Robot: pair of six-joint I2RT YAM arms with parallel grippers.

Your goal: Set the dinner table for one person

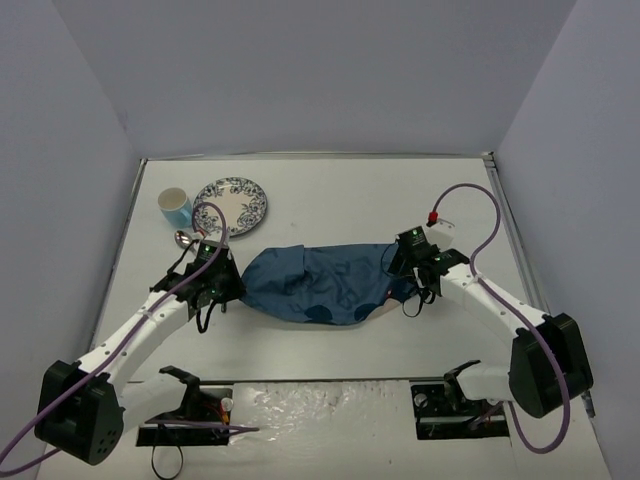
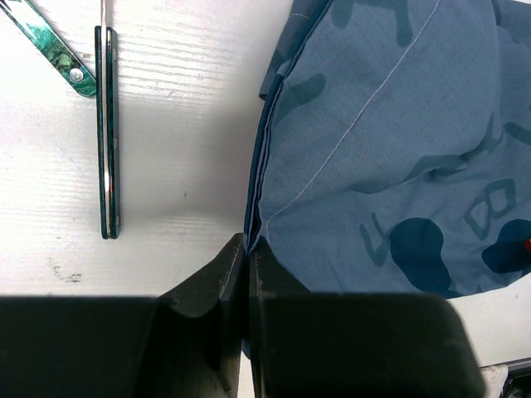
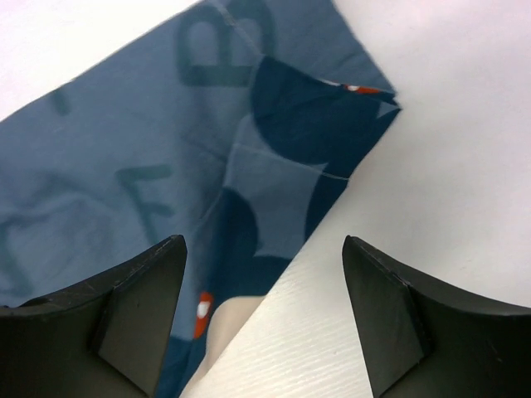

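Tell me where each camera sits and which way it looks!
Top external: above and behind, looking down on the dinner table; left arm and right arm show.
Left wrist: on the left arm, looking down; the left tool pinches the blue placemat edge.
Right wrist: on the right arm, looking down; the open right tool hovers over a placemat corner.
Shared: all three see the placemat.

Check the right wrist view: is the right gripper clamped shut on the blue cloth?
No: the right gripper stands open, fingers wide apart, with the blue cloth visible between them.
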